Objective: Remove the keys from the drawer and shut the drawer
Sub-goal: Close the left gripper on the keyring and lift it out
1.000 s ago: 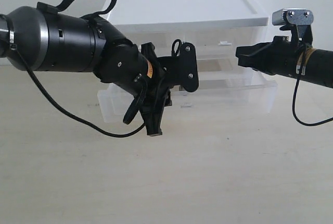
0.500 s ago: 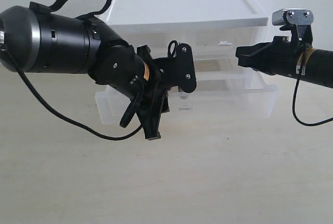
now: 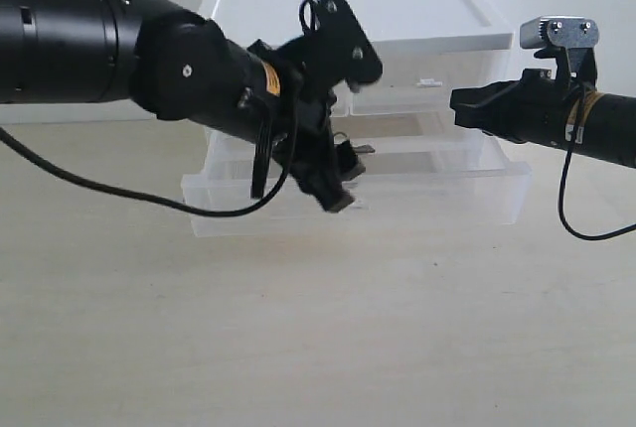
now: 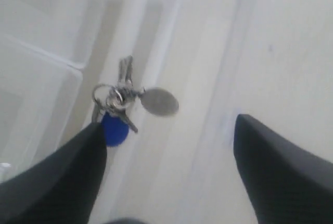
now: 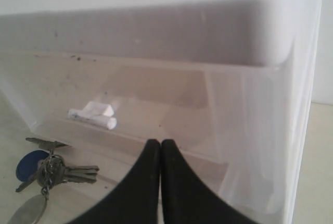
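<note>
In the exterior view, your left end effector [image 3: 348, 175] is angled down over the drawer [image 3: 427, 194], the wide translucent one, which stands open, jutting forward from the white cabinet [image 3: 348, 10]. The cabinet rests on the pale surface [image 3: 318, 338]. From this angle you can tell that the left jaws are apart, and the grey disc and ring of the keys show just beyond them. Your right end effector [image 3: 463, 103] hangs in the air in front of the cabinet's right side, above the drawer's right end, touching nothing.

In the left wrist view, the left end effector [image 4: 167, 148] is spread wide and holds nothing. The keys [image 4: 120, 96] are in the air above the floor of the drawer [image 4: 197, 36]. Their blue tag [image 4: 115, 132] sits just beside one of the dark fingers [image 4: 57, 182], with its edge tucked behind that finger. The grey disc [image 4: 160, 102] lies in the open gap between the fingers. The picture is a little blurred.

In the right wrist view, the right end effector [image 5: 161, 153] has its jaws pressed together and grips nothing. The keys [image 5: 57, 172] are off to one side of it, in the air, with the blue tag [image 5: 27, 164] and the grey disc [image 5: 25, 211] next to them. The cabinet [image 5: 156, 26] fills the space behind.
</note>
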Robot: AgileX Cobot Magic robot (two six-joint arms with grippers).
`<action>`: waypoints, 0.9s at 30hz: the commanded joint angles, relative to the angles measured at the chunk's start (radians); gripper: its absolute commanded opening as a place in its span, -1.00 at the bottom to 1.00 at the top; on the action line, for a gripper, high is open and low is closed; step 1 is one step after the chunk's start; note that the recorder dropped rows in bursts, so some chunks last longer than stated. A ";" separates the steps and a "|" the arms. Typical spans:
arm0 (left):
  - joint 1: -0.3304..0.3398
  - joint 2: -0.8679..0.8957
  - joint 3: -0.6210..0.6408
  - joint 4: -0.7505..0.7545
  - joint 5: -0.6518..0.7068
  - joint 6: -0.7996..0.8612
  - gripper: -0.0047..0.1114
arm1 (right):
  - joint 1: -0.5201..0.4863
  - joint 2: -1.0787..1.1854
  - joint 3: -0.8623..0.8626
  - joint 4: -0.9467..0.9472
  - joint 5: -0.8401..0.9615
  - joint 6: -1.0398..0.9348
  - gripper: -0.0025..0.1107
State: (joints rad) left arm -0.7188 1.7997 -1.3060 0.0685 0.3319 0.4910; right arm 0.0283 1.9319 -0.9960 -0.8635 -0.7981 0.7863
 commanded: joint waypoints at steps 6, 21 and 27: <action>0.005 0.070 -0.203 -0.079 0.136 -0.491 0.19 | -0.007 0.000 -0.016 0.045 0.019 0.017 -0.96; 0.013 0.256 -0.283 0.177 0.124 -0.829 0.19 | -0.007 0.000 -0.016 0.043 0.019 0.018 -0.96; 0.028 0.291 -0.283 0.235 0.060 -0.922 0.19 | -0.007 0.000 -0.016 0.043 0.019 0.018 -0.96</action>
State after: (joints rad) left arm -0.7008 2.0789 -1.5802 0.2810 0.4374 -0.3925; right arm 0.0283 1.9319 -0.9960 -0.8654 -0.7962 0.7981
